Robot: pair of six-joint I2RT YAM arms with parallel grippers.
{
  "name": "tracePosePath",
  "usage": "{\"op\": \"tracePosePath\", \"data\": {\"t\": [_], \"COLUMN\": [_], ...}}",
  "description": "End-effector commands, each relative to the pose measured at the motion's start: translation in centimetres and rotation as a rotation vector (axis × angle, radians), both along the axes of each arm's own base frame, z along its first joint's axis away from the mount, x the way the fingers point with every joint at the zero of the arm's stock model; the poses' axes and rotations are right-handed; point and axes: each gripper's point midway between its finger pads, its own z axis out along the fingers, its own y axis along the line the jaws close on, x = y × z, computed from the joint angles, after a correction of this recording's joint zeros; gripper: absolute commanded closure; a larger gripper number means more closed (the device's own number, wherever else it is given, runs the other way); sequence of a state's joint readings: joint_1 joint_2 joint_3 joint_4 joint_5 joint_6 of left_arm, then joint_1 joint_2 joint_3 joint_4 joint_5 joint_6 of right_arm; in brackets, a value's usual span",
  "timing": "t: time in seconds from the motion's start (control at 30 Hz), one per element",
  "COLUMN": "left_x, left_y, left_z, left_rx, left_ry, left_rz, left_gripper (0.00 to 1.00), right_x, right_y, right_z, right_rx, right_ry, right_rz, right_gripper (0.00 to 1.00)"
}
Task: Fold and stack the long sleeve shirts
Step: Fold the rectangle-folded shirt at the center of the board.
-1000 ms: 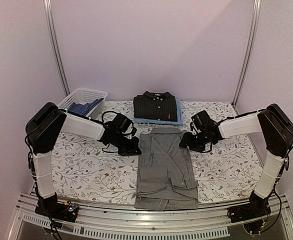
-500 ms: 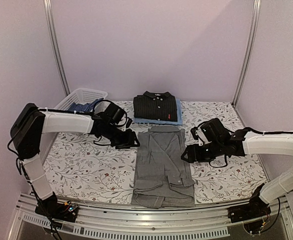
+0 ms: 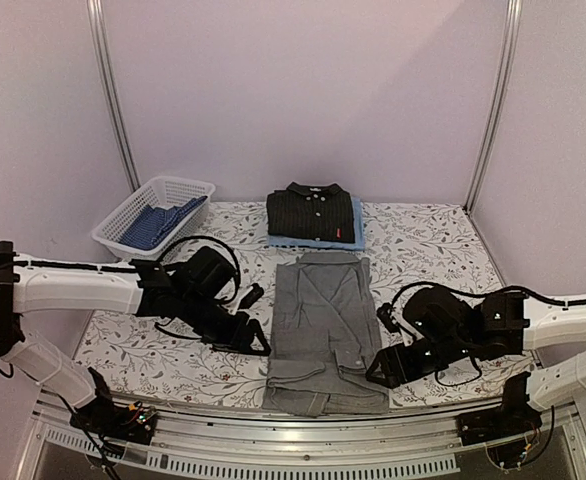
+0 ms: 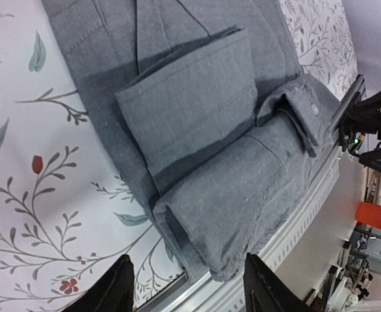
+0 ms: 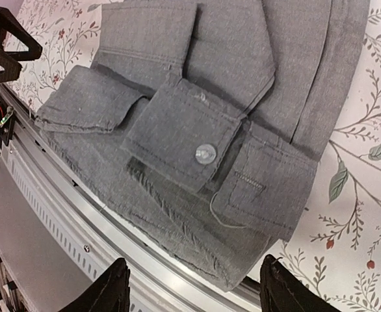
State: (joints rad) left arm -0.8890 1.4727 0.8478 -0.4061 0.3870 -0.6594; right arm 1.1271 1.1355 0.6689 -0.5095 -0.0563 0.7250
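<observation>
A plain grey long sleeve shirt (image 3: 325, 325) lies folded lengthwise in the middle of the table, sleeves and cuffs laid on top, its hem at the near edge. My left gripper (image 3: 258, 342) stands open just left of the hem's left corner. My right gripper (image 3: 379, 374) stands open just right of the hem's right corner. The left wrist view shows the grey shirt (image 4: 197, 117) ahead of the open left gripper (image 4: 187, 289), nothing between its fingers. The right wrist view shows a buttoned cuff on the grey shirt (image 5: 210, 97) above the empty right gripper (image 5: 197, 289). A folded black shirt (image 3: 313, 213) rests on a light blue one (image 3: 358, 238) at the back.
A white lattice basket (image 3: 123, 210) at the back left holds a blue patterned cloth (image 3: 158, 222). The metal rail (image 3: 303, 432) runs along the table's near edge, right under the grey shirt's hem. The table carries a floral cloth (image 3: 443, 250).
Both arms have drawn back from the shirt's upper sides to its near hem corners. The left gripper has gone from shut to open. The grey shirt's lower part has shifted slightly.
</observation>
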Motion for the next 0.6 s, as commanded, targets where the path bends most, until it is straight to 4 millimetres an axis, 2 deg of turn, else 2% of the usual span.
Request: {"op": "tracePosePath", "data": {"t": [0.0, 0.13, 0.37, 0.5, 0.57], "left_x": [-3.1, -4.6, -5.8, -5.9, -6.0], "left_y": [0.1, -0.4, -2.1, -2.6, -2.7], "left_z": [1.5, 1.8, 0.5, 0.1, -0.2], "left_rx": [-0.082, -0.127, -0.112, -0.108, -0.099], "left_ry": [0.071, 0.095, 0.131, 0.148, 0.160], "left_rz": [-0.045, -0.082, -0.145, -0.152, -0.155], "left_gripper": [0.43, 0.42, 0.45, 0.51, 0.56], "right_x": [-2.4, -3.4, -3.5, -3.1, -2.9], "right_y": [-1.5, -1.3, -1.0, -0.6, -0.3], "right_z": [-1.4, -2.3, -3.8, -4.1, -4.1], "right_rx": [-0.055, -0.053, -0.091, -0.082, -0.083], "right_ry": [0.076, 0.118, 0.134, 0.126, 0.121], "right_rz": [-0.040, -0.024, -0.019, -0.033, -0.038], "right_gripper": [0.33, 0.35, 0.46, 0.54, 0.61]}}
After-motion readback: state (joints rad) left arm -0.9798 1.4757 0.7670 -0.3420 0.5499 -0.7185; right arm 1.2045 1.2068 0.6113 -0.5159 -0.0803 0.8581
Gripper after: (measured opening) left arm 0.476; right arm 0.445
